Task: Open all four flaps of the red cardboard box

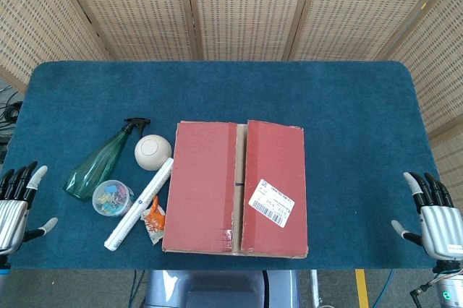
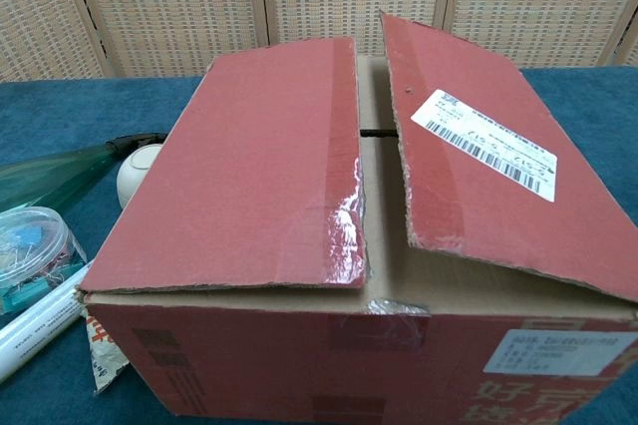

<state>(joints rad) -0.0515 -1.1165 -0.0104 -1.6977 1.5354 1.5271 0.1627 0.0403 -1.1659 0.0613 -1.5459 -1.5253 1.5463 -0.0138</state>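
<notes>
The red cardboard box [image 1: 235, 189] is sitting at lower centre, its two top flaps lying almost closed over a gap, so nothing is opened yet; the left hand [image 1: 16, 203] and right hand [image 1: 432, 210] are waiting at the lower corners, fingers spread and empty, leaving it clear

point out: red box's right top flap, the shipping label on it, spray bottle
right top flap [image 1: 278, 156], head view, bare red area above the label
shipping label [image 2: 482, 144], chest view, middle of the white sticker
spray bottle [image 1: 98, 162], head view, green body
</notes>
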